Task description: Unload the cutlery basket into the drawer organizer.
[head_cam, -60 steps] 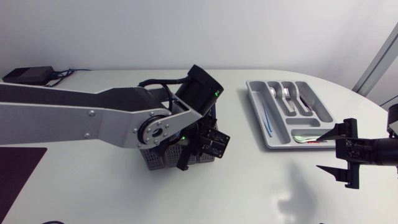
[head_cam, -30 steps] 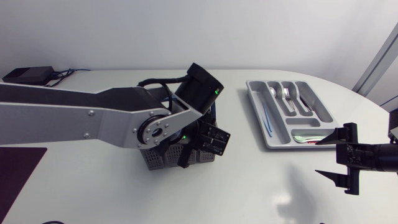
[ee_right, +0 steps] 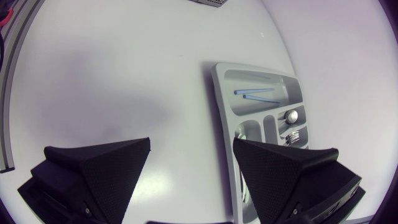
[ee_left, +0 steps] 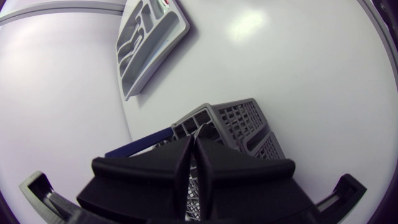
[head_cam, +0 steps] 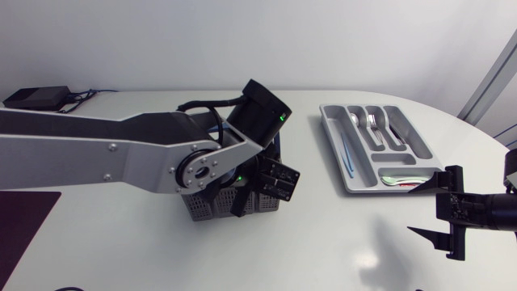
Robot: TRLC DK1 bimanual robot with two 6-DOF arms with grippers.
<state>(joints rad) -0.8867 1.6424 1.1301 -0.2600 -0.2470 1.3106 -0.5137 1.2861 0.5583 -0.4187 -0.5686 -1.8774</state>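
Observation:
The grey mesh cutlery basket [head_cam: 206, 208] [ee_left: 242, 118] stands mid-table. My left gripper [head_cam: 252, 194] [ee_left: 194, 140] points down into it, its fingers pressed together; whether a thin piece is pinched between them is hidden. A dark blue handle [ee_left: 140, 144] sticks out of the basket beside the fingers. The grey drawer organizer [head_cam: 333, 137] [ee_left: 180, 34] [ee_right: 219, 93] lies to the right, holding blue sticks [head_cam: 346, 153] [ee_right: 255, 93], metal cutlery [head_cam: 373, 125] and a green-and-red piece [head_cam: 400, 179]. My right gripper [head_cam: 416, 208] [ee_right: 191, 146] hovers open and empty near the organizer's front corner.
A black box with cables [head_cam: 36, 97] sits at the rear left of the table. A dark mat [head_cam: 24, 218] lies at the front left edge. Bare white tabletop [head_cam: 339, 242] stretches between the basket and my right gripper.
My left gripper's fingers have closed inside the basket. My right gripper has drifted slightly toward the front, away from the organizer.

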